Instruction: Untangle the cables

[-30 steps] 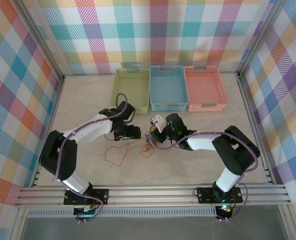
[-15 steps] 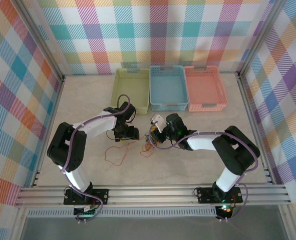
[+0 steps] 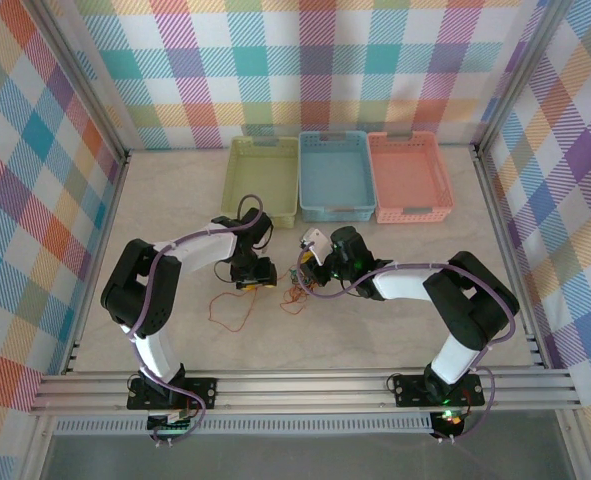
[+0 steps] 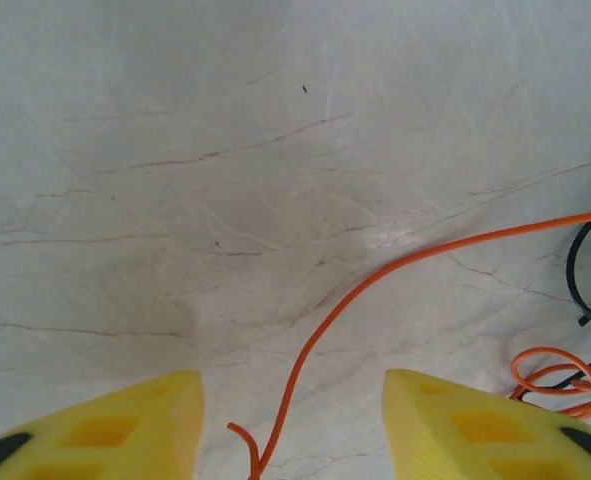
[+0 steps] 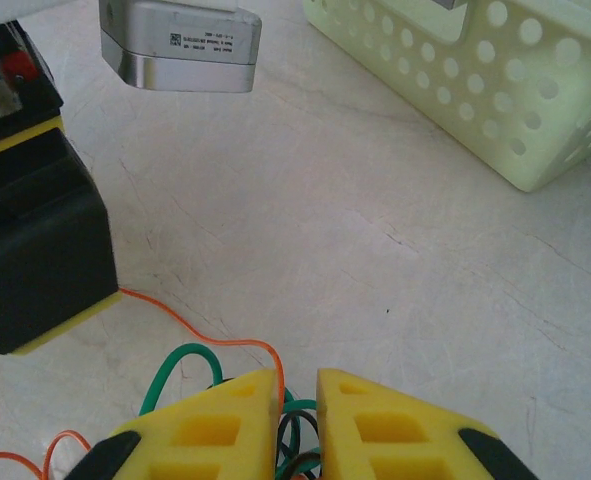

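Sprawling cables (image 3: pixel 297 292), bare table (image 3: pixel 165 210) all around.

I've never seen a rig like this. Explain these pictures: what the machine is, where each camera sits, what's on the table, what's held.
Two robot arms are bolted at the near edge of a table. The wide picture looks down from above and behind them; the other two come from a camera on each wrist, so the yellow blocks are that arm's own fingers. At the far side stand a yellow-green basket, a blue basket and a pink basket. In the middle lies a tangle of cables, orange, green and black. The right gripper is closed on green and black strands. The left gripper is open, an orange cable running between its fingers.
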Robot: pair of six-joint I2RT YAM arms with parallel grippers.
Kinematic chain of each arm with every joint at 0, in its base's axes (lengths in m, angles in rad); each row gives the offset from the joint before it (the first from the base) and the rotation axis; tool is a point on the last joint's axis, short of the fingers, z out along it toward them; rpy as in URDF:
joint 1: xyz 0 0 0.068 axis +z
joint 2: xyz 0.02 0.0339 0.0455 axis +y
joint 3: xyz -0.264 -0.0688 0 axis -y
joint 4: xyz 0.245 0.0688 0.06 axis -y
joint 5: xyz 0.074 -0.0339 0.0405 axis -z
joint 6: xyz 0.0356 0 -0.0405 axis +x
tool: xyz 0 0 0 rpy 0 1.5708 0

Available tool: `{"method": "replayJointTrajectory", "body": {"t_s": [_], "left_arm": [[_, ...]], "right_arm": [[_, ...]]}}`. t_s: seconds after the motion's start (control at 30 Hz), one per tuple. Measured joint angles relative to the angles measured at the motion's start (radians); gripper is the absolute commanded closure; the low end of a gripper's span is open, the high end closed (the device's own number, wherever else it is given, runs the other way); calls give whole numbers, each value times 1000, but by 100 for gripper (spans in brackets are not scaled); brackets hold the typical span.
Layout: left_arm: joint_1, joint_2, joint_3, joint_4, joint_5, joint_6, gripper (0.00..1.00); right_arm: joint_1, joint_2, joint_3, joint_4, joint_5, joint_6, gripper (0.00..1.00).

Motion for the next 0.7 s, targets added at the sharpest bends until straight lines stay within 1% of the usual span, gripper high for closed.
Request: {"method": "replayJointTrajectory", "body": {"t_s": [0.47, 0.5, 0.57, 0.6, 0.7], "left_arm": [[-7, 1, -31, 7, 45, 8, 86], [-7, 1, -32, 8, 48, 8, 89], [-8, 1, -32, 9, 50, 6, 98], [-8, 1, -32, 11, 52, 3, 100], [-8, -4, -32, 23, 53, 5, 100]], "right_arm": [[0, 0, 4, -6, 0, 0, 80], [0, 0, 4, -6, 0, 0, 80], [0, 0, 4, -6, 0, 0, 80], [0, 0, 4, -6, 0, 0, 80], [0, 0, 4, -6, 0, 0, 80]]}}
